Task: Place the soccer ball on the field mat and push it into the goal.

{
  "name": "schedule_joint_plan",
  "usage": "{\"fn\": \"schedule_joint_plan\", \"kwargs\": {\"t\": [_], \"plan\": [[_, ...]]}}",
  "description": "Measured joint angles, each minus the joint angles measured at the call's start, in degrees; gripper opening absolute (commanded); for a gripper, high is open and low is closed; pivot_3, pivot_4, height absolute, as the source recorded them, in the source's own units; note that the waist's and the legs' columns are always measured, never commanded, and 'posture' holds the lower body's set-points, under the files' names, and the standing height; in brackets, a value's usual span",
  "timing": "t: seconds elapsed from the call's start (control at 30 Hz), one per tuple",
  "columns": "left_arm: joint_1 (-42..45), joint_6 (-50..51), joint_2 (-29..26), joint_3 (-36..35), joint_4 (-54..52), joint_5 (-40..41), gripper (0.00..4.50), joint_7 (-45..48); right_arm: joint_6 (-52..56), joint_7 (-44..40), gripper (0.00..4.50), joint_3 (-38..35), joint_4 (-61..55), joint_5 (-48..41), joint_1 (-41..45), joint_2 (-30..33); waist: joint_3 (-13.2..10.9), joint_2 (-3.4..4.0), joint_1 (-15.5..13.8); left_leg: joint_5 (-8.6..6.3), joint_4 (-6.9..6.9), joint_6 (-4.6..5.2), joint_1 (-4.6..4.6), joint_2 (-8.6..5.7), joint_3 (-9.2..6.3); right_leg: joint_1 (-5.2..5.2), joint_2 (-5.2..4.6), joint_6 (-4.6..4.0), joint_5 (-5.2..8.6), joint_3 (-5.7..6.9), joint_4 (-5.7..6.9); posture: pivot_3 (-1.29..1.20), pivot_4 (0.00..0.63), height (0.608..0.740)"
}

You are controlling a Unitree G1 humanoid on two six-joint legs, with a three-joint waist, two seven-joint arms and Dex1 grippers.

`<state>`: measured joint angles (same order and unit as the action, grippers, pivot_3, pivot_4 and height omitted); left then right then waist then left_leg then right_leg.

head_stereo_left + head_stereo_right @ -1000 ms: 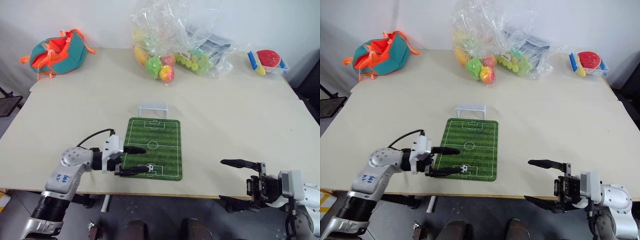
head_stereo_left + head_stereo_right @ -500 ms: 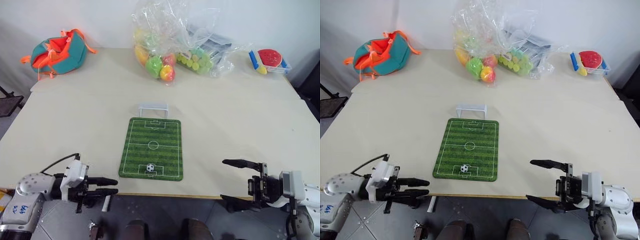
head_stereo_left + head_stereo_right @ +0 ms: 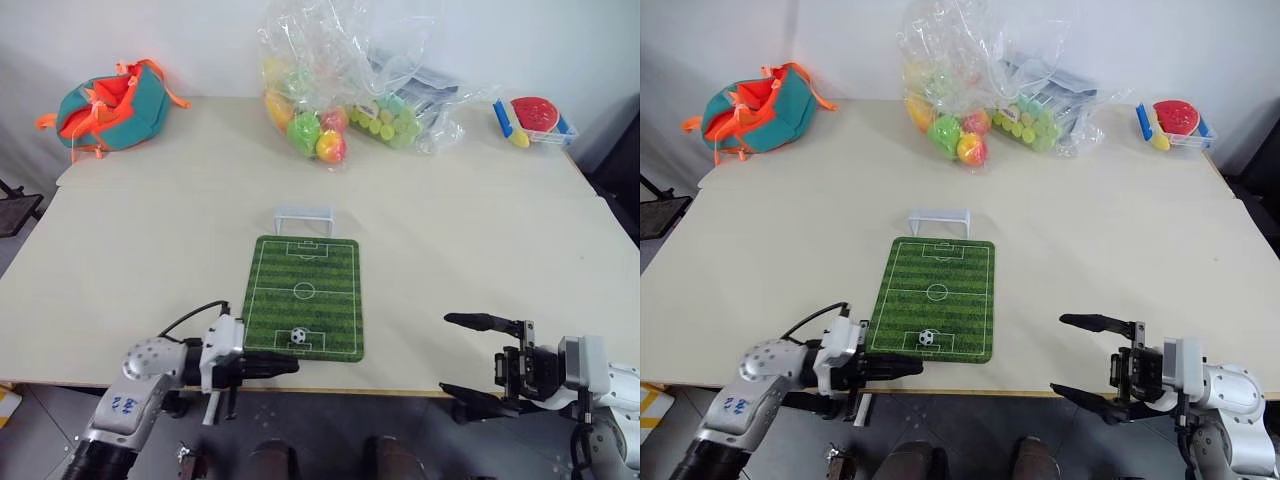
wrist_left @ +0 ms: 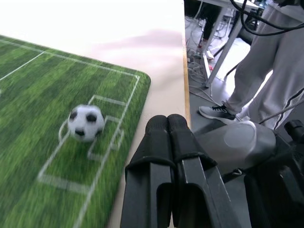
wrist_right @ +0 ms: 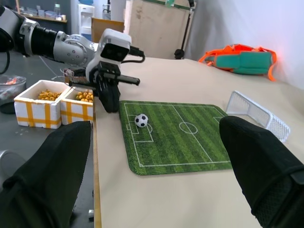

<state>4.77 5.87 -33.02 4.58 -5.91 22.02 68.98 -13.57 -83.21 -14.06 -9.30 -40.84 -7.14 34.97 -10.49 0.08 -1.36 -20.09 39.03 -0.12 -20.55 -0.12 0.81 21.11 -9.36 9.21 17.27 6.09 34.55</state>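
The soccer ball (image 3: 298, 335) lies free on the field mat (image 3: 305, 285), inside the marked box at the mat's near end. The white goal (image 3: 305, 218) stands just past the mat's far end, on the table. My left gripper (image 3: 292, 366) is shut with nothing in it. It lies level at the table's front edge, just off the mat's near left corner, a little short of the ball (image 4: 86, 122). Right of the mat, my right gripper (image 3: 446, 353) hangs open and empty at the front edge.
Clear bags of toy fruit (image 3: 320, 125) lie at the table's back, a teal and orange bag (image 3: 105, 105) at the back left, a small tray with a watermelon toy (image 3: 538, 118) at the back right. A person's legs (image 4: 256, 76) stand beside the table.
My left gripper left the ball on the mat, swung out left past the table edge, and has come back and shut at the mat's near left corner. The right gripper kept still.
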Motion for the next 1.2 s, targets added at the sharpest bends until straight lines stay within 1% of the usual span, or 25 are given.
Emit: {"fn": "schedule_joint_plan", "kwargs": {"t": [0.17,0.27,0.37,0.43,0.53,0.63,0.73,0.8,0.97,1.1,1.2], "plan": [[7.9,0.4,3.2,2.1,7.0,-4.1,0.02,-4.7,1.0,3.3,4.5,0.1,-3.1,0.7,-0.2,0.0,0.0,0.0,-0.3,0.0,0.05,0.0,0.03,-0.03,-0.04,-0.08,-0.01,0.01,-0.01,0.01,-0.01,0.0,0.15,0.74],[12.8,1.1,5.8,1.9,11.4,-4.7,0.02,-7.9,1.2,5.9,4.5,0.0,-4.2,1.5,-0.6,-0.4,0.0,0.0,-0.3,-0.01,0.05,0.02,0.02,-0.04,-0.04,-0.1,-0.01,0.05,-0.03,0.01,-0.06,0.0,0.15,0.74],[16.8,-0.4,7.9,1.7,16.1,-5.9,0.02,-10.3,1.1,10.8,4.5,-0.2,-4.2,2.8,-0.8,-2.7,0.0,0.0,-0.2,-0.01,0.05,0.01,0.01,-0.04,-0.02,-0.08,0.0,0.05,-0.03,0.03,-0.06,0.0,0.15,0.74],[18.9,-2.3,9.1,0.8,19.1,-6.7,0.02,-12.3,0.2,15.5,4.5,-0.5,-4.2,5.4,-0.7,-5.2,0.0,-0.01,-0.1,0.0,0.05,0.01,0.01,-0.04,0.0,-0.07,0.01,0.05,-0.03,0.03,-0.05,0.0,0.15,0.74],[19.6,-4.6,9.5,-0.6,20.1,-6.1,0.02,-12.1,-1.4,21.7,4.5,-0.5,-4.1,8.9,-0.3,-9.0,0.0,0.01,0.1,0.0,0.03,0.01,0.01,-0.03,0.04,-0.01,0.0,0.05,-0.03,-0.01,-0.04,0.0,0.15,0.74],[15.8,-5.8,6.4,-2.9,18.6,-4.1,0.02,-9.1,-2.2,25.0,4.5,-0.3,-4.0,10.6,0.2,-10.3,0.0,0.02,0.5,0.0,-0.02,0.01,0.0,0.0,0.07,0.05,0.02,0.05,-0.02,-0.03,-0.03,0.0,0.15,0.74],[10.7,-5.9,2.4,-6.3,16.7,-2.1,0.02,-6.5,-2.8,25.6,4.5,0.2,-3.8,11.2,0.1,-10.3,0.0,0.03,0.6,0.0,-0.01,0.01,-0.01,0.01,0.06,0.05,0.02,0.05,-0.02,-0.03,-0.04,0.0,0.15,0.74],[6.1,-6.6,-1.3,-10.1,15.1,-0.4,0.02,-4.9,-3.0,25.5,4.5,0.2,-3.3,11.2,0.0,-10.3,0.0,0.03,0.7,-0.01,-0.01,0.01,-0.01,0.02,0.05,0.05,0.02,0.05,-0.02,-0.05,-0.04,0.0,0.15,0.74],[-2.0,-8.0,-6.8,-20.5,13.6,1.3,0.02,-6.1,-3.6,23.0,4.5,0.4,-1.0,10.3,0.3,-9.8,0.0,0.09,0.4,-0.06,-0.02,0.07,0.0,0.02,-0.08,0.05,-0.02,0.05,-0.02,-0.08,-0.06,0.0,0.15,0.74],[-7.2,-7.7,-7.7,-24.3,10.2,1.6,0.02,-7.5,-3.7,20.0,4.5,0.3,1.2,8.8,1.9,-8.4,-0.1,0.1,0.1,-0.09,-0.01,0.09,0.0,0.02,-0.12,0.05,-0.03,0.05,-0.02,-0.1,-0.07,0.0,0.15,0.74],[-9.3,-7.3,-8.0,-28.3,9.1,2.7,0.02,-9.3,-4.0,16.1,4.5,-0.1,4.4,7.7,2.9,-5.5,-0.1,0.11,0.1,-0.11,-0.02,0.06,0.0,0.04,-0.12,0.05,-0.02,0.05,-0.02,-0.09,-0.08,0.0,0.15,0.74]]}}
